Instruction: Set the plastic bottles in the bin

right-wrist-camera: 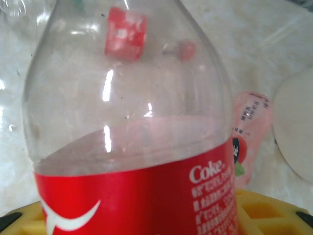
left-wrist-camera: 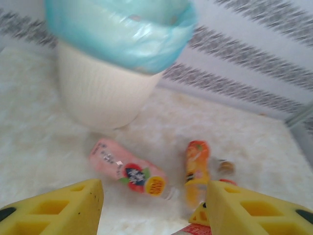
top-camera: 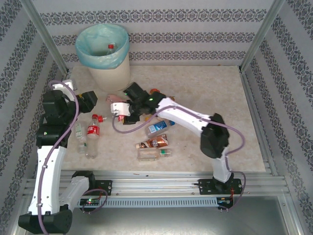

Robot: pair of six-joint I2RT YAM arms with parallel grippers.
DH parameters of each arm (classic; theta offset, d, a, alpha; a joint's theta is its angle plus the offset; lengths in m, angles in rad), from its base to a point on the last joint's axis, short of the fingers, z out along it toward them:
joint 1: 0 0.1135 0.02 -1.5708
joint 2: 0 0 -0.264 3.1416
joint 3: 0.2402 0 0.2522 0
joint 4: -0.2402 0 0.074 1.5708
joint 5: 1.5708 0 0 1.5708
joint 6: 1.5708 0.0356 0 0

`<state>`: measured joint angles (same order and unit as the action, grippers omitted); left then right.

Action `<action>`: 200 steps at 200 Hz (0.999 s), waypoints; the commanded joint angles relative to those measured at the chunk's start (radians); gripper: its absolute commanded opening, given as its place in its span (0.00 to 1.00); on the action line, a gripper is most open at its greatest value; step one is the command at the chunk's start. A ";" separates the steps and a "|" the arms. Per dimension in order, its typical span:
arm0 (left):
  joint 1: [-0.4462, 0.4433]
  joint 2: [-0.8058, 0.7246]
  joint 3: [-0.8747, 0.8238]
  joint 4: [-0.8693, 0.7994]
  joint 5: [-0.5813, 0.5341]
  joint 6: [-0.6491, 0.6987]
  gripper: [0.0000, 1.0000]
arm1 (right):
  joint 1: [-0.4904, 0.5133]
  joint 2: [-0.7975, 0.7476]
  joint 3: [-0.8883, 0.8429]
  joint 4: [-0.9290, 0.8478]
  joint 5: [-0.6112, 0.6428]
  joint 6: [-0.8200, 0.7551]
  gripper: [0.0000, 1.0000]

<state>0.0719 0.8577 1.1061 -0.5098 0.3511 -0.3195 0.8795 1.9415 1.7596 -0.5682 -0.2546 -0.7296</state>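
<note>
Marbled tabletop, clear Coke bottle (red label) seemingly clamped in right gripper, left gripper spread, empty

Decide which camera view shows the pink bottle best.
Left wrist: the pink bottle lies whole on its side before the bin. Right wrist shows part of it behind the Coke bottle; top external, a pink sliver by the bin.

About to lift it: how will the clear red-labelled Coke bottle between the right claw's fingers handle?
The clear red-labelled plastic Coke bottle looks empty above its label, so probably light. Its clear plastic wall may dent when squeezed. Its glossy round body could slip or roll.
</note>
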 commanded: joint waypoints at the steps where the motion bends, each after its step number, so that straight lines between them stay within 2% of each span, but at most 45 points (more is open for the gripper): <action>1: -0.025 0.016 0.017 0.112 0.179 -0.020 0.58 | -0.050 -0.129 -0.163 0.175 -0.072 0.231 0.47; 32: -0.117 0.044 -0.001 0.269 0.308 -0.085 0.59 | -0.082 -0.300 -0.383 0.313 -0.077 0.405 0.47; 62: -0.295 0.100 0.020 0.290 0.316 -0.032 0.62 | -0.100 -0.438 -0.564 0.467 -0.115 0.533 0.47; 80: -0.360 0.131 0.030 0.282 0.299 0.001 0.63 | -0.114 -0.496 -0.639 0.544 -0.163 0.572 0.48; 117: -0.395 0.173 0.049 0.283 0.267 -0.023 0.60 | -0.130 -0.565 -0.703 0.581 -0.221 0.607 0.48; 173: -0.414 0.195 0.037 0.323 0.327 -0.085 0.58 | -0.142 -0.598 -0.723 0.615 -0.254 0.636 0.48; 200: -0.417 0.202 0.040 0.325 0.338 -0.086 0.48 | -0.145 -0.595 -0.726 0.630 -0.255 0.649 0.48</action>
<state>-0.3325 1.0554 1.1210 -0.2375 0.6556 -0.3893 0.7475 1.3705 1.0496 0.0090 -0.4717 -0.1089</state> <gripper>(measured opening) 0.517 0.504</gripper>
